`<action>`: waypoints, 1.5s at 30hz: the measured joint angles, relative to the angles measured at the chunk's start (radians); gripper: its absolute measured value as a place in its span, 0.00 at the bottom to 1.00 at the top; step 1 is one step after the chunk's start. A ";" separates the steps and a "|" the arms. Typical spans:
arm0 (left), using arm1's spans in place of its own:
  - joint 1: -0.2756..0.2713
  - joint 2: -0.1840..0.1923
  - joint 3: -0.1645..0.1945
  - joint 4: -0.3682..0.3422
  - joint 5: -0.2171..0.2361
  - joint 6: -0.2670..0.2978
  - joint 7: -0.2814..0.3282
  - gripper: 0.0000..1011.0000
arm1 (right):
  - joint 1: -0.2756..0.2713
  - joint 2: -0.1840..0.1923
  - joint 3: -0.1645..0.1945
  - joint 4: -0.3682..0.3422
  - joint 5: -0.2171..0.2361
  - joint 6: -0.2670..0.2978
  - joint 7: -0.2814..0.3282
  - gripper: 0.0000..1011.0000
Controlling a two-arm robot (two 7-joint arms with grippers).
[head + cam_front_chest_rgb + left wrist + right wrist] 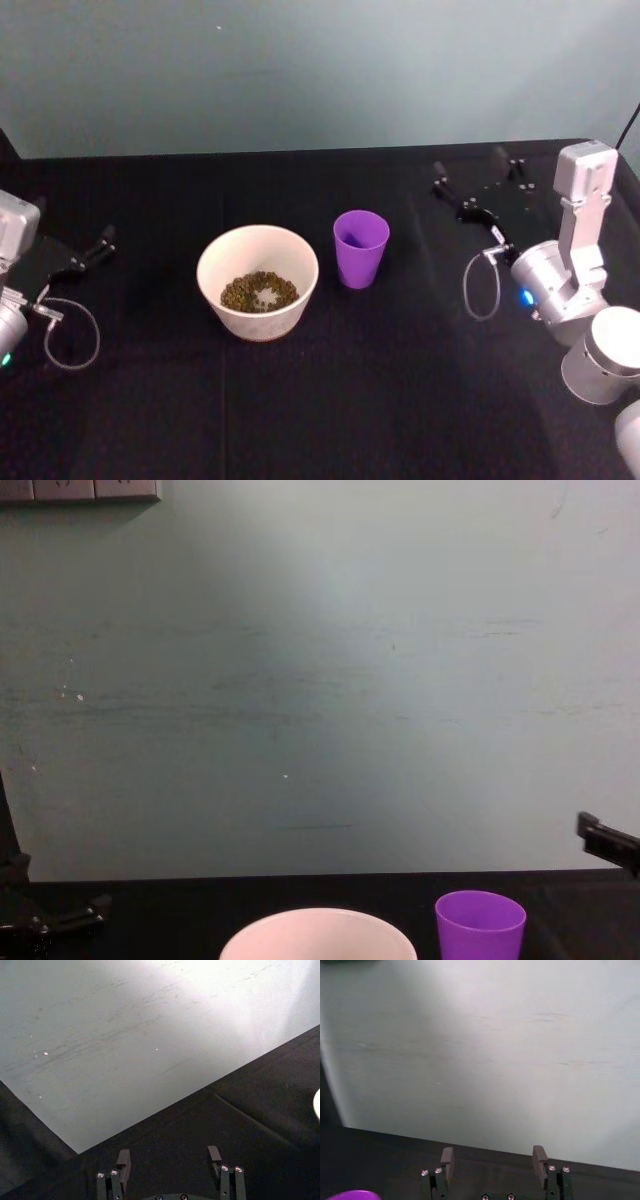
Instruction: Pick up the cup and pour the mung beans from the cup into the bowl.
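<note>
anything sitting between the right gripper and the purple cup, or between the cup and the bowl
Nothing visible. Only bare black table lies between the open right gripper and the cup, and the bowl stands just beside the cup on its left.

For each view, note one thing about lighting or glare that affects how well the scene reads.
Head view: black table swallows shadows, so the cup and bowl stand out. Left wrist view: bright glare on the wall. Right wrist view: wall evenly lit, darker at one edge. Chest view: wall dimmer toward the left.
</note>
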 joint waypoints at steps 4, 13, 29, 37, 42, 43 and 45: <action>0.000 0.000 0.000 0.000 0.000 0.000 0.000 0.99 | 0.017 -0.010 0.018 0.040 -0.044 0.012 -0.057 0.99; 0.000 0.000 0.000 0.000 0.000 0.000 0.000 0.99 | 0.028 -0.022 0.036 0.070 -0.095 0.039 -0.102 0.99; 0.000 0.000 0.000 0.000 0.000 0.000 0.000 0.99 | 0.027 -0.021 0.035 0.068 -0.094 0.040 -0.102 0.99; 0.000 0.000 0.000 0.000 0.000 0.000 0.000 0.99 | 0.027 -0.021 0.034 0.068 -0.092 0.040 -0.101 0.99; 0.000 0.000 0.000 0.000 0.000 0.000 0.000 0.99 | 0.026 -0.020 0.034 0.067 -0.091 0.040 -0.101 0.99; 0.000 0.000 0.000 0.000 0.000 0.000 0.000 0.99 | 0.026 -0.020 0.034 0.067 -0.091 0.040 -0.101 0.99; 0.000 0.000 0.000 0.000 0.000 0.000 0.000 0.99 | 0.026 -0.020 0.034 0.067 -0.091 0.040 -0.101 0.99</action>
